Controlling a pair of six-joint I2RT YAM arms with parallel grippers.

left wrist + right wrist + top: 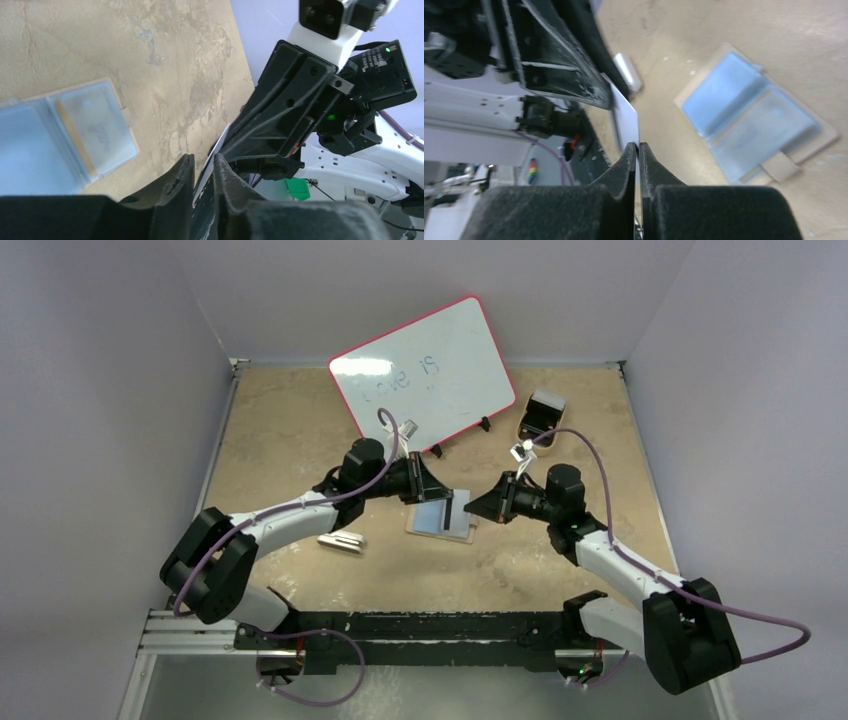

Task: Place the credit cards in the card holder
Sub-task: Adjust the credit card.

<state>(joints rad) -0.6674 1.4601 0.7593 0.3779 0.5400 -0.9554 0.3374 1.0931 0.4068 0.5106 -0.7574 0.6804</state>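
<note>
The card holder (pixel 441 517) lies open on the table, its clear pockets up; it also shows in the left wrist view (pixel 65 135) and the right wrist view (pixel 751 127). Above its right edge both grippers meet tip to tip. My right gripper (pixel 638 146) (pixel 478 507) is shut on the near edge of a pale credit card (pixel 626 120), held flat. The card's other end (pixel 216 152) lies between the fingers of my left gripper (pixel 202 159) (pixel 438 492), whose jaws are parted slightly wider than the card.
A silver-white block (pixel 341 542) lies left of the holder, also seen beyond the card (pixel 628 72). A red-framed whiteboard (pixel 425 365) leans at the back. A tan oval tray (pixel 541 417) sits at the back right.
</note>
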